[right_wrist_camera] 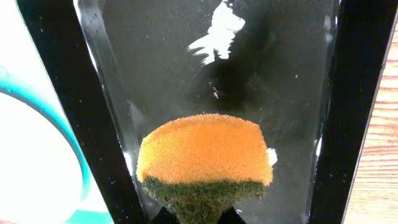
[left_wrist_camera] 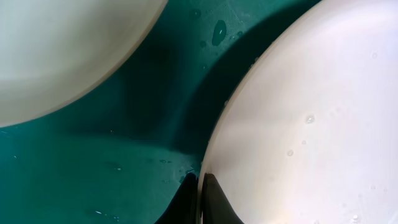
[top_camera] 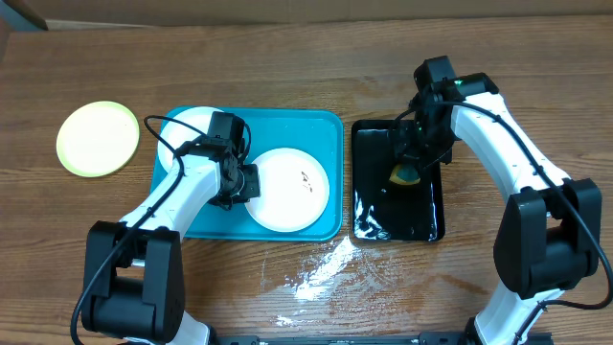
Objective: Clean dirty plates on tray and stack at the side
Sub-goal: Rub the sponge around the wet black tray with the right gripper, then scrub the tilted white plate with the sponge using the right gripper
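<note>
The turquoise tray holds two white plates. The plate on its right side carries small dark specks, and my left gripper is shut on its left rim. The other white plate lies at the tray's far left, partly hidden by my left arm. A pale yellow-green plate rests on the table left of the tray. My right gripper is shut on an orange and green sponge over the black tray.
A glossy black tray, wet inside, stands right beside the turquoise tray. Spilled water glistens on the wooden table in front of both trays. Drops of water lie on the turquoise tray floor.
</note>
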Controlling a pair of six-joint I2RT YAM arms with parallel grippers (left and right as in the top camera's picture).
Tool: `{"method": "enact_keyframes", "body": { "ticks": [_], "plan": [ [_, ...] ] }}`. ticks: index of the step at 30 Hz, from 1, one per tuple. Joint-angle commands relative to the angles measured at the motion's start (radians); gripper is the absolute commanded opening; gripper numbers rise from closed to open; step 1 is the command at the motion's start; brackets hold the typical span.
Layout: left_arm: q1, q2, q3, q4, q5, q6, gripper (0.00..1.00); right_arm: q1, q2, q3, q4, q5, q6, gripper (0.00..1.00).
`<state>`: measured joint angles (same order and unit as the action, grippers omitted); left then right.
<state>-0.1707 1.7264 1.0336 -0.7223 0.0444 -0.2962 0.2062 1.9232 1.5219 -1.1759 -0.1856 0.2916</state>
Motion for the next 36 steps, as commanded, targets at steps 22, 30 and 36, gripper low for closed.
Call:
{"method": "enact_keyframes", "body": {
  "ticks": [22, 30, 36],
  "plan": [
    [-0.015, 0.007, 0.017, 0.008, -0.026, 0.000, 0.04, 0.516, 0.019, 0.003, 0.320, 0.167, 0.219, 0.04],
    [-0.015, 0.007, 0.017, 0.003, -0.026, 0.000, 0.04, 0.565, 0.084, 0.003, 0.409, 0.237, 0.244, 0.04],
    [-0.015, 0.007, 0.017, 0.000, -0.026, 0.000, 0.04, 0.565, 0.086, 0.004, 0.404, 0.230, 0.238, 0.62]
  ]
}}
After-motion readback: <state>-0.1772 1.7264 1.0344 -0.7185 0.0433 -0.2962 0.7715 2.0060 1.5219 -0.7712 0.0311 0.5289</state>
